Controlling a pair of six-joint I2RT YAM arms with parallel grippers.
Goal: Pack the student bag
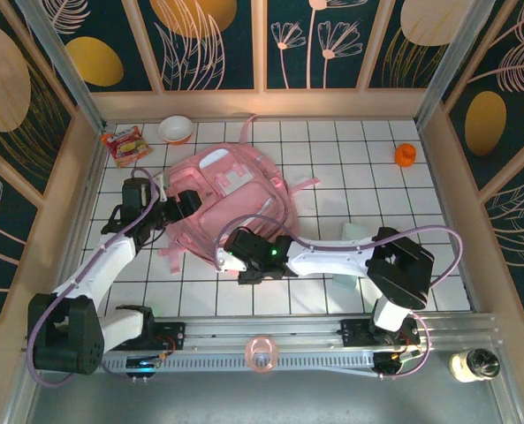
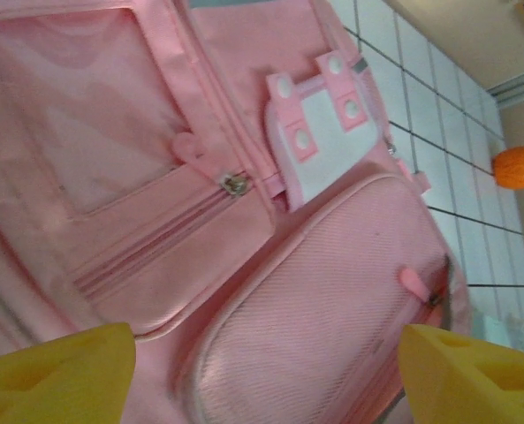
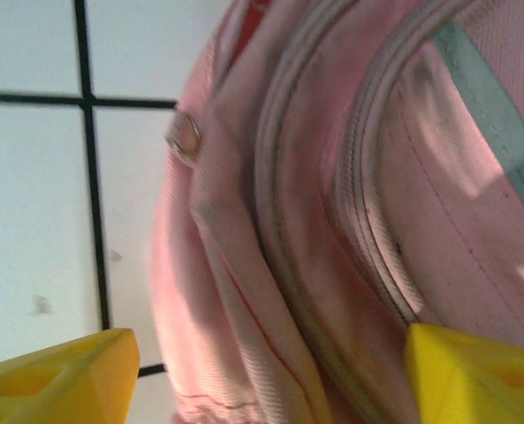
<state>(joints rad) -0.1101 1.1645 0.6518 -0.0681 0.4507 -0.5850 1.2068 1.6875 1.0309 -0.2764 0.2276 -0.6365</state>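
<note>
Two pincers, both mine, spread wide and holding nothing. The student bag [image 1: 235, 185] lies flat mid-table, with my left pincer [image 1: 184, 205] over its left edge and my right pincer [image 1: 233, 247] at its near edge. My left wrist camera shows the front pockets zipped shut. My right wrist camera shows a seam and a metal ring [image 3: 184, 134]. From above, a bowl [image 1: 175, 129] stands by the far edge.

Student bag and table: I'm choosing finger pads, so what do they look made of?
The student bag looks like soft, matte woven fabric: ribbed weave, stitched seams, folds. Its zip pull glints like metal, probably. The table looks hard, smooth and white with dark grid lines: tile or printed board, I cannot tell.
</note>
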